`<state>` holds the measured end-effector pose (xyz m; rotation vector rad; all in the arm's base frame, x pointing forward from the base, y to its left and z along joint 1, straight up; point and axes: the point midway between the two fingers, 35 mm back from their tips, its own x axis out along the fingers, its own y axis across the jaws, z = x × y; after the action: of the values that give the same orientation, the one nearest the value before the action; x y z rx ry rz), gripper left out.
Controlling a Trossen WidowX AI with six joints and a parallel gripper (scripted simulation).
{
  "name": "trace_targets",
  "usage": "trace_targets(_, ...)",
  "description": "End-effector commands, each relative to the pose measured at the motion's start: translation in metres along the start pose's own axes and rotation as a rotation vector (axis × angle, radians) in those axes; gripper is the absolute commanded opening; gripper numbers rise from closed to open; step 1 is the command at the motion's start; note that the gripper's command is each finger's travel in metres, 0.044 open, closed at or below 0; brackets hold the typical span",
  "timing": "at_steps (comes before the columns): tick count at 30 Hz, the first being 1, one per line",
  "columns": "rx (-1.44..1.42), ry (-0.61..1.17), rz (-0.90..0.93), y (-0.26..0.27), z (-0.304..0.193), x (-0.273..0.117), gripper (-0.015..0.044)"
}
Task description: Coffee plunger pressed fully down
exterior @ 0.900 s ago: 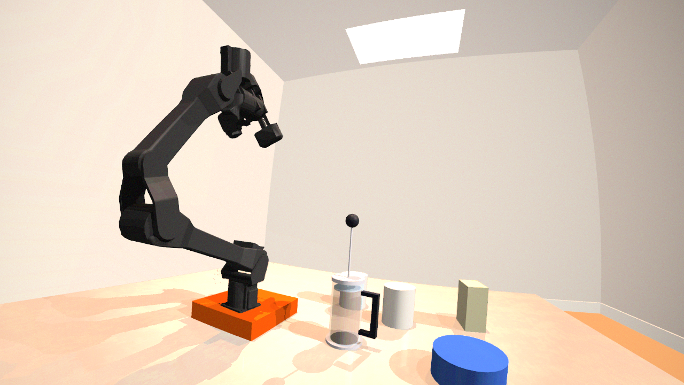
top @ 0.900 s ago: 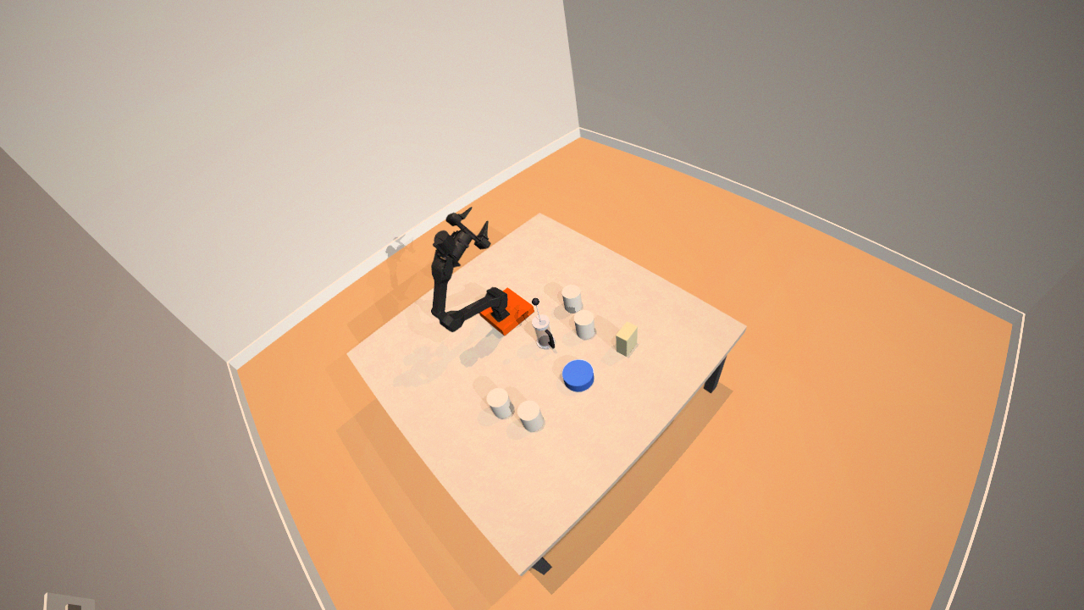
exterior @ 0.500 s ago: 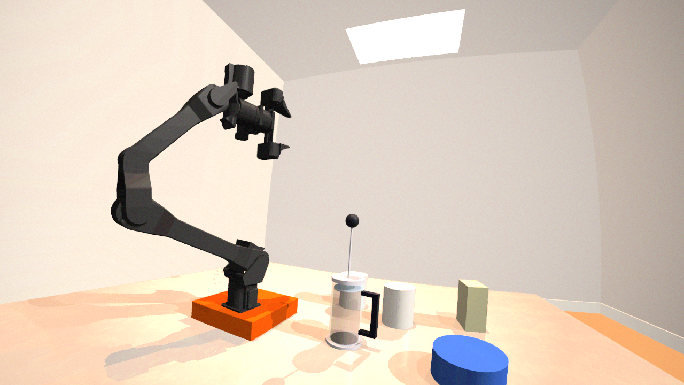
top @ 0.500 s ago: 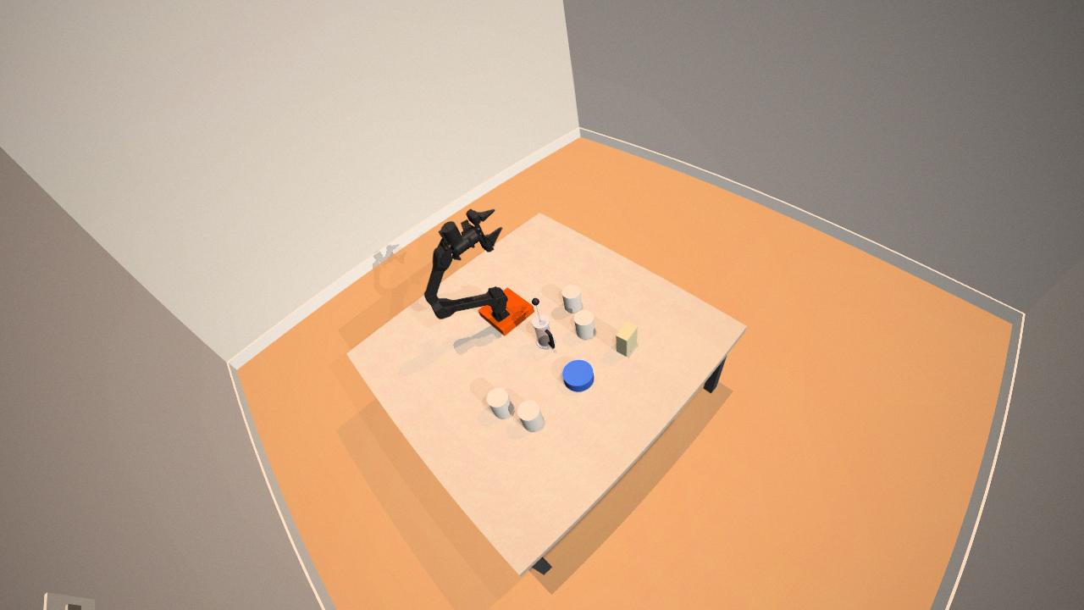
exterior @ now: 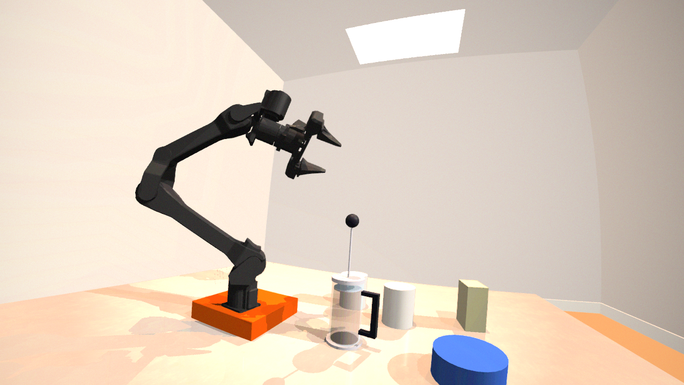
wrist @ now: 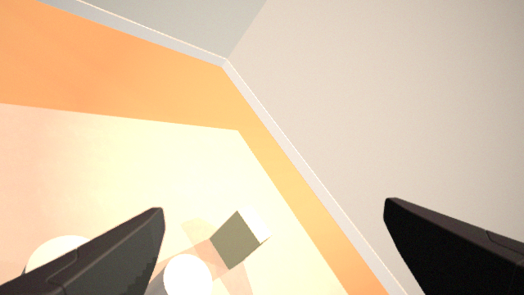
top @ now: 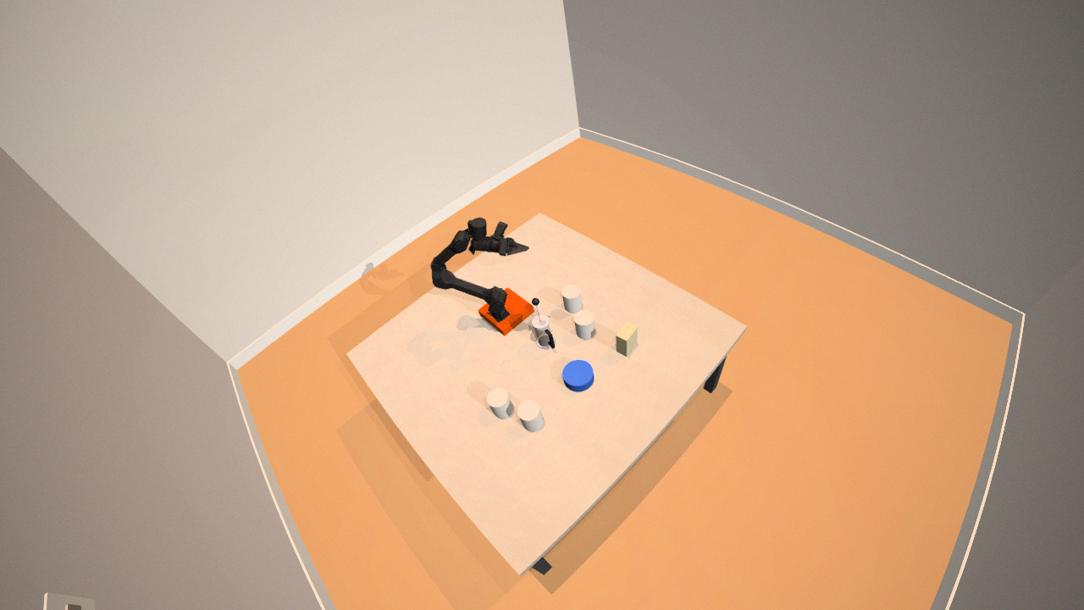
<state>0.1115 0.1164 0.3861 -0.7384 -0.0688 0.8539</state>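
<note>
The coffee press (top: 541, 330) (exterior: 345, 313) stands upright on the table, with a clear body and a black side handle. Its black plunger knob (top: 534, 302) (exterior: 351, 220) stands high above the lid on a thin rod; the dark plunger disc is not clearly seen. My gripper (top: 524, 247) (exterior: 332, 158) (wrist: 275, 212) is wide open and empty. In the exterior view it hangs well above the knob and slightly left, with its fingers pointing right and slightly down. It touches nothing. The press is out of the wrist view.
Two white cylinders (top: 572, 299) (top: 583, 326) stand close beside the press, and two more (top: 498, 403) (top: 530, 417) stand farther off. A pale green block (top: 627, 340) (exterior: 472, 306) (wrist: 235, 241) and a blue disc (top: 577, 374) (exterior: 468, 356) are on the table. The arm's orange base (top: 522, 307) (exterior: 274, 303) is near the press.
</note>
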Motion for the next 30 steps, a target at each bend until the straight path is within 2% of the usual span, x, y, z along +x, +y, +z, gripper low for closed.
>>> trace_targets(1, 0.269, 0.173, -0.086, -0.011, -0.035, 0.016, 0.0440)
trace_targets(6, 0.723, 0.388, -0.308, -0.027, -0.094, 0.018, 0.0440)
trace_targets(9, 0.851, 0.435, -0.385, -0.030, -0.110, 0.015, 0.0440)
trace_targets(20, 0.860, 0.438, -0.391, 0.007, -0.155, 0.026, 0.0440)
trace_targets(30, 0.860, 0.438, -0.391, 0.006, -0.160, 0.035, 0.0440)
